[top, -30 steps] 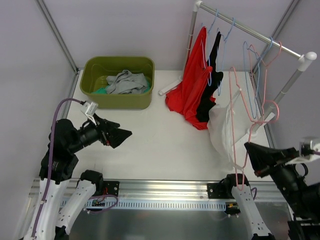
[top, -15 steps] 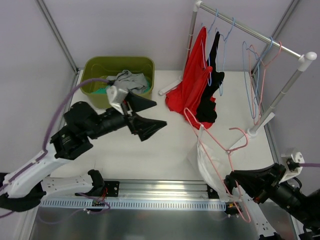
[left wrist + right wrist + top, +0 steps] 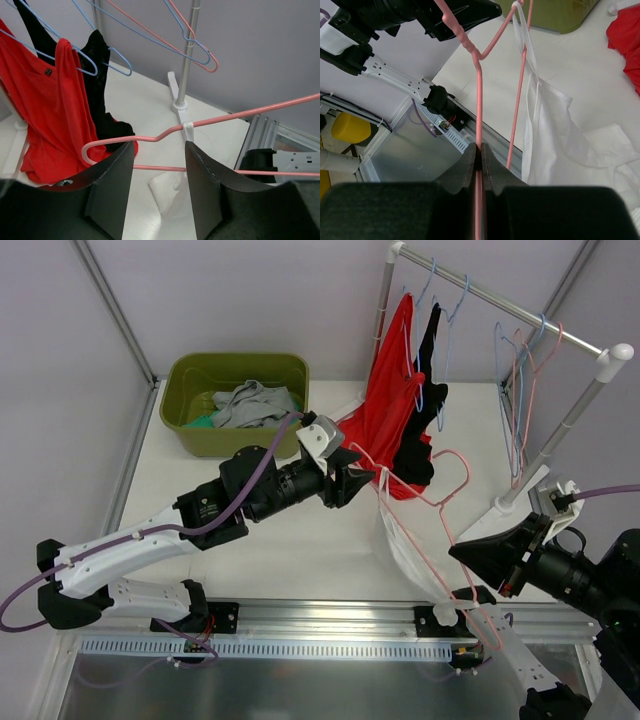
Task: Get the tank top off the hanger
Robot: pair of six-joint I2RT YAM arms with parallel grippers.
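The tank top, on the pink hanger gripped tight by the right claw, had come off the rail to hang over the near bench, while the left claw, jaws half open, had swung across to its strap, seemingly ready for stripping.

We hold our left arm stretched long and low from its base toward the pink hanger. Our left gripper sits at the hanger's hooked upper end, jaws half open, and the wire crosses just past the fingertips. Our right arm is folded at the hanger's lower end. Our right gripper points left across the wire, fingers pinched tight on it.
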